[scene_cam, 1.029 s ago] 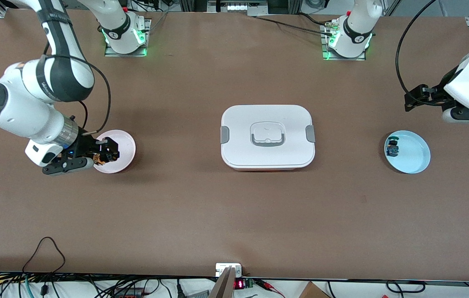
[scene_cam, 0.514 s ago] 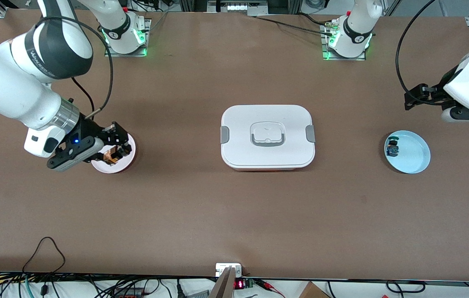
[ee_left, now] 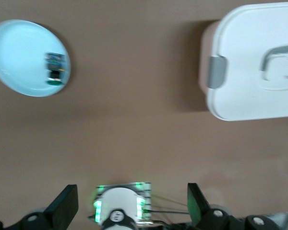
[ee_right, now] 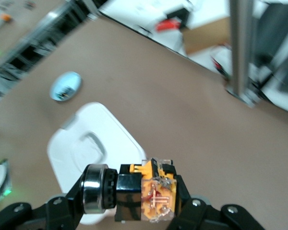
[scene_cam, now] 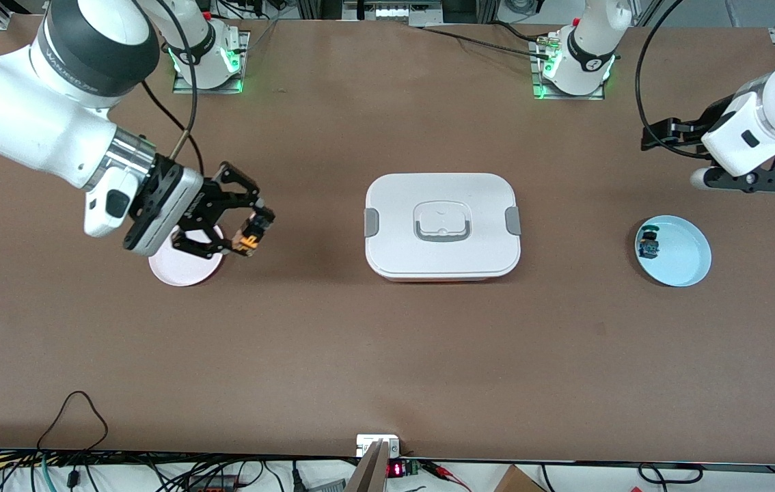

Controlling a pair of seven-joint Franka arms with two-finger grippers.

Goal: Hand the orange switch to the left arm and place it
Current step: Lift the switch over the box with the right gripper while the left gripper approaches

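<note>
A brown desk [scene_cam: 387, 355] is filling the frame, with cables trailing along its lower edge and the two arm bases sitting at the top. At middle left of the front view, the right gripper [scene_cam: 251, 231] is holding its jaws pinched on the orange switch [scene_cam: 249, 240], carrying it in the air just past the rim of the pink plate [scene_cam: 179, 268], toward the box [scene_cam: 442, 225]. The right wrist view is showing the switch clamped crosswise, its copper contacts facing the camera and its metal ring at one side. The white lidded box is sitting at the centre of the desk, between the pink plate and the blue plate [scene_cam: 685, 263] at middle right, where a blue-and-green-capped component [scene_cam: 648, 244] is lying. The left gripper [scene_cam: 654, 130] is hovering at upper right, over bare desk near the blue plate, jaws spread wide as its wrist view shows. To do the carry well, the right arm should probably be gaining height before crossing the lid, keeping the pinch firm and level, while the left arm is coming in with its jaws aligned to the free end of the switch.
</note>
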